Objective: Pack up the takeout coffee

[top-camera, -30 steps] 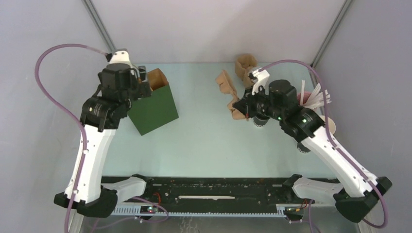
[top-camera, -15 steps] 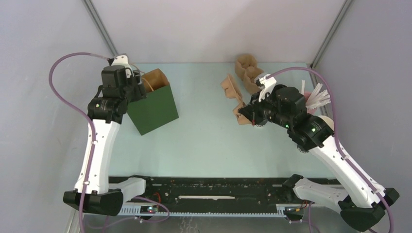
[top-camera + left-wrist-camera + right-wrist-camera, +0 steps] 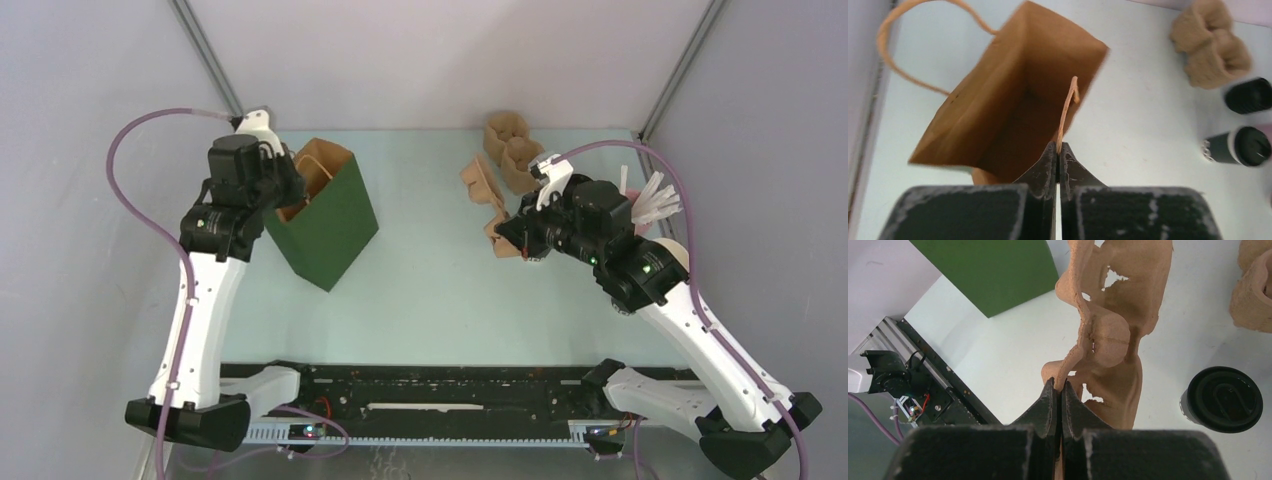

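Observation:
The takeout coffee, a small dark cup with a round black lid, stands on the table right of my right gripper; the left wrist view shows the coffee far right. My right gripper is shut on the edge of a brown pulp cup carrier, which stands on edge. In the top view that carrier sits just left of the right gripper. My left gripper is shut on the near twine handle of the green paper bag, whose brown inside gapes open.
More pulp carriers lie at the back. A pink cup of white straws and lidless paper cups stand by the right arm. A second black-lidded cup shows in the left wrist view. A black rail runs along the near edge.
My left gripper has closed from wide open onto the bag's handle, and the bag has tilted and shifted right. My right gripper has carried the carrier slightly right and toward the near edge.

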{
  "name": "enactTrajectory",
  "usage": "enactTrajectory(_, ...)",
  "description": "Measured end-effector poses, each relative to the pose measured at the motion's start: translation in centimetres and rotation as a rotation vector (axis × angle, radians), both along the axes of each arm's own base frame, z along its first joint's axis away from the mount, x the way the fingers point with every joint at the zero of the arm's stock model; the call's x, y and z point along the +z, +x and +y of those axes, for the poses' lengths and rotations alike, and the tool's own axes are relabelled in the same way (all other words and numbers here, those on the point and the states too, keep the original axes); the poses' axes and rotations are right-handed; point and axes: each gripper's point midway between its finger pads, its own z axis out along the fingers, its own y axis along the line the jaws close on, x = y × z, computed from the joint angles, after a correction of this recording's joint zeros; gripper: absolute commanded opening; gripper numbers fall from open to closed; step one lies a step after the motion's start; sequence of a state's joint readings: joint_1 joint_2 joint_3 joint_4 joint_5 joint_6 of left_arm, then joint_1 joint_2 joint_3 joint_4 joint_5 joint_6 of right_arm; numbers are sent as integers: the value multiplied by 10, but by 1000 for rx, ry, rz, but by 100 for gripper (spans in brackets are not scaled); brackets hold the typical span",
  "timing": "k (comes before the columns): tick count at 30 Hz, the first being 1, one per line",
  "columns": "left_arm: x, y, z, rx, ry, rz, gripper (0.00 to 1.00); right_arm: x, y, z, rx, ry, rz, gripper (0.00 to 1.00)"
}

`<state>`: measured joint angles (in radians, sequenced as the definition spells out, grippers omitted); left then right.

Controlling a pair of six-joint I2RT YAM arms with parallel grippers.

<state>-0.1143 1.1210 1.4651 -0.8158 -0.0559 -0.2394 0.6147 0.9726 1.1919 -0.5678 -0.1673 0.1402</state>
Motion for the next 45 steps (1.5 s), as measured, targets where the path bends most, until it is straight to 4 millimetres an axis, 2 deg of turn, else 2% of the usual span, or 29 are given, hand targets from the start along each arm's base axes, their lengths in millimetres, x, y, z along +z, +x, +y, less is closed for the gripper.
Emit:
enactTrajectory(7,19,-7,-71,-173,-111,-43,0,-1,-1,1,6,0,5,0)
enactTrajectory(13,37,-21,-131,-297,-127,-87,0,-3,-1,0,4,-1,13,0)
enactTrajectory(18,28,-43,-178,-409,-99,-68,0,-6,1,-8,-46,0,40,0)
enactTrajectory(23,4,-60,-219,-513,-16,-20,0,-9,6,-28,-129,28,59,0)
enactTrajectory(27,-10,-59,-230,-554,50,13,0,-9,10,-41,-175,51,72,0)
enactTrajectory(29,-7,-57,-234,-566,55,14,1,-10,11,-44,-190,54,79,0)
enactTrajectory(31,-1,-57,-239,-583,43,7,15,-12,12,-48,-206,53,87,0)
enactTrajectory(34,3,-59,-244,-613,31,5,44,-13,13,-52,-225,54,89,0)
enactTrajectory(37,3,-61,-248,-627,16,12,65,-10,13,-57,-241,65,80,0)
enactTrajectory(41,8,-67,-255,-668,-21,19,81,3,8,-66,-255,95,43,0)
enactTrajectory(45,32,-76,-265,-723,-90,-11,91,22,-1,-68,-236,137,-21,0)
